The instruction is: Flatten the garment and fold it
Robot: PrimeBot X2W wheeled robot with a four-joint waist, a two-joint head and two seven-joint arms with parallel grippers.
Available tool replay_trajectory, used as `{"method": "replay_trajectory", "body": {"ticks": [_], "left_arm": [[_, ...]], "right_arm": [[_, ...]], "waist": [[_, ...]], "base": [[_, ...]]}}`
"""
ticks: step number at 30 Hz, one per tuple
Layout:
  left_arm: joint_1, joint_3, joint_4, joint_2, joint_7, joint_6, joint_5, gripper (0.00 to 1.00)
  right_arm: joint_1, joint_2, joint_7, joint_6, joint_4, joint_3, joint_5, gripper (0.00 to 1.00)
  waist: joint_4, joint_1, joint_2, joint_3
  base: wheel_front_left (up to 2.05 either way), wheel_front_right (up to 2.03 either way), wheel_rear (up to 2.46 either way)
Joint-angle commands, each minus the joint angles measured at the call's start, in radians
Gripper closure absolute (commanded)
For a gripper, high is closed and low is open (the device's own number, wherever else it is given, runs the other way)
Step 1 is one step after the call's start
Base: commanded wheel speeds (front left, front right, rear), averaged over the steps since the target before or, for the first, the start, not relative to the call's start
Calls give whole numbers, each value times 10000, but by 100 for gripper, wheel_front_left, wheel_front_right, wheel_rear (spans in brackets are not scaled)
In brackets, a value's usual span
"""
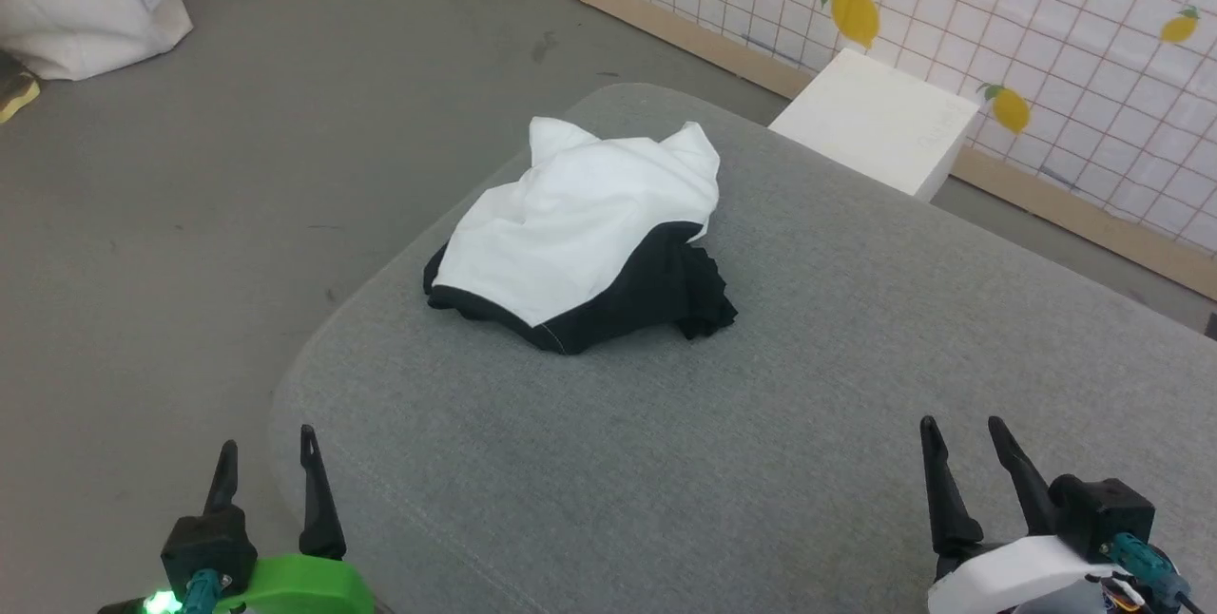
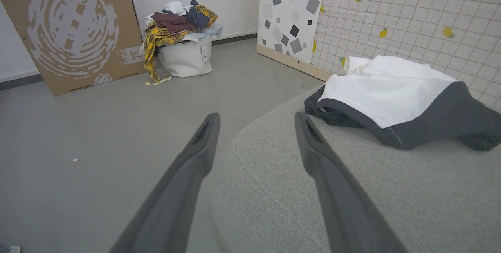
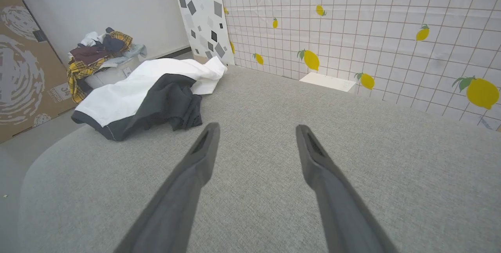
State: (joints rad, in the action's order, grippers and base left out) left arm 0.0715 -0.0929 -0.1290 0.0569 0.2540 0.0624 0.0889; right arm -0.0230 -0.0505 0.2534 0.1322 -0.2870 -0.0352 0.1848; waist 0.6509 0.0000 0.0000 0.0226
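Left gripper (image 1: 266, 440) and right gripper (image 1: 961, 424) are shown at the near side of the grey fabric-covered padded bench (image 1: 761, 405), each with its two long dark fingers (image 2: 193, 159) spread wide and nothing held. The left gripper is placed over the near left corner, one finger above the grey floor (image 1: 238, 167). The right gripper is placed above the near right part of the top.

The white soft-fabric garment with black sleeves (image 1: 580, 215) is seen crumpled in a heap close to the left edge, toward the rounded far corner and well apart from both grippers. White body fabric is draped uppermost. Black sleeve fabric is bunched beneath it and spills out on the near and right sides. No chest print can be made out.

The step in hand is judged to be the first reach for flattening, since nothing has yet been spread. Two well-separated points on the outer border should be chosen, such as the black-edged near rim and the raised white folds at the far side. Only the top layer should be pinched, so that the bundle is opened rather than dragged whole. Because the heap lies near the left edge, it is best drawn toward the middle of the bench. The black sleeves should be freed before smoothing is attempted.
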Motion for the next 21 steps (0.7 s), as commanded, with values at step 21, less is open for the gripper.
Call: {"method": "replay_trajectory", "body": {"ticks": [21], "left_arm": [[-2101,238,-306,306,-78,-841,687,0]], "right_arm": [[295,3,84,-15,51,-220,-373,0]], "waist": [[-463,0,0,-527]], "base": [[0,0,0]]}}
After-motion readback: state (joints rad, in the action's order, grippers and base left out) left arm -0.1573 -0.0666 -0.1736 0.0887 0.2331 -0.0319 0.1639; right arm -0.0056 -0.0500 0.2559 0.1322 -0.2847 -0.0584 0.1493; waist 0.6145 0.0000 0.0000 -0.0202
